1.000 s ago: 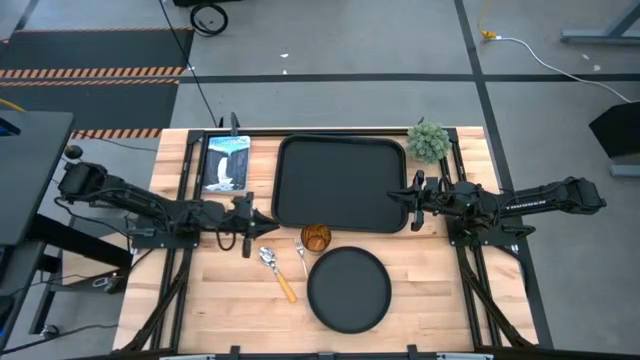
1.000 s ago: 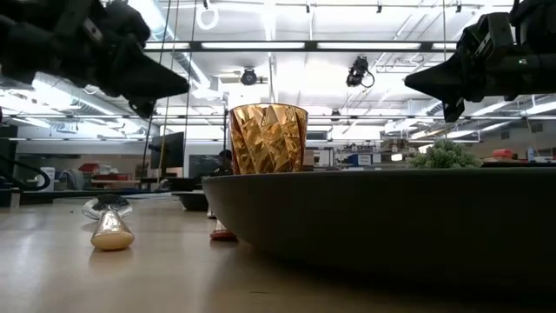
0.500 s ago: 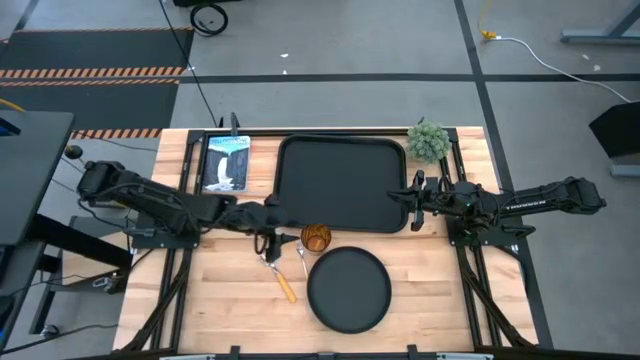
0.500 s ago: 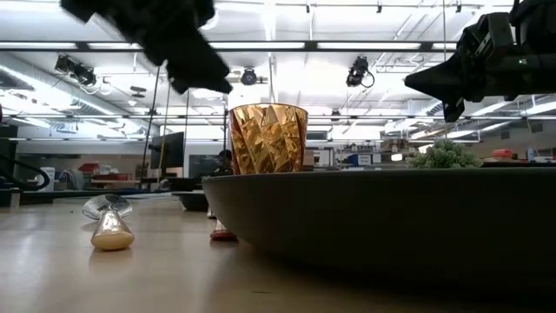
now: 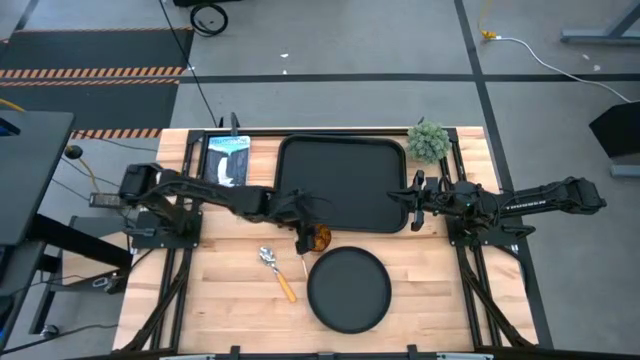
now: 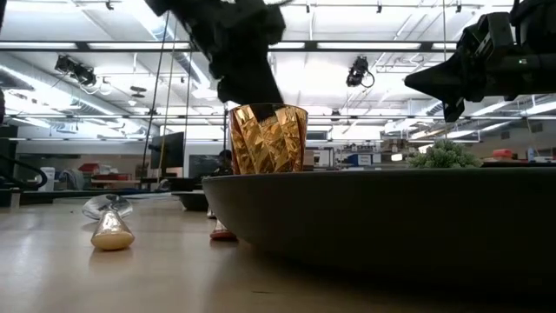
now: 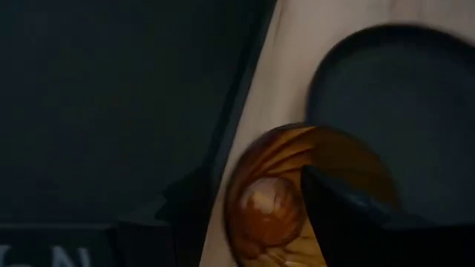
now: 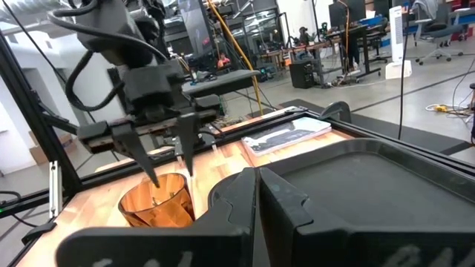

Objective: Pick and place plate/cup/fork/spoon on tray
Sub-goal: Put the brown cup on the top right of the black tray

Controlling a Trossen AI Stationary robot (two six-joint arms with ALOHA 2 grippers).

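Left gripper (image 8: 165,172), fingers spread wide, hangs over the small amber translucent cup (image 5: 317,238) standing on the wooden table just off the large black rectangular tray's (image 5: 340,184) near edge, apparently to straddle its rim for lifting.

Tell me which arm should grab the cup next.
Left. Its end effector hangs open right over the cup, fingers straddling the rim. The right end effector waits over the tray edge.

Small green potted plant (image 5: 428,141) and booklet (image 5: 227,160) on wooden table (image 5: 420,290).
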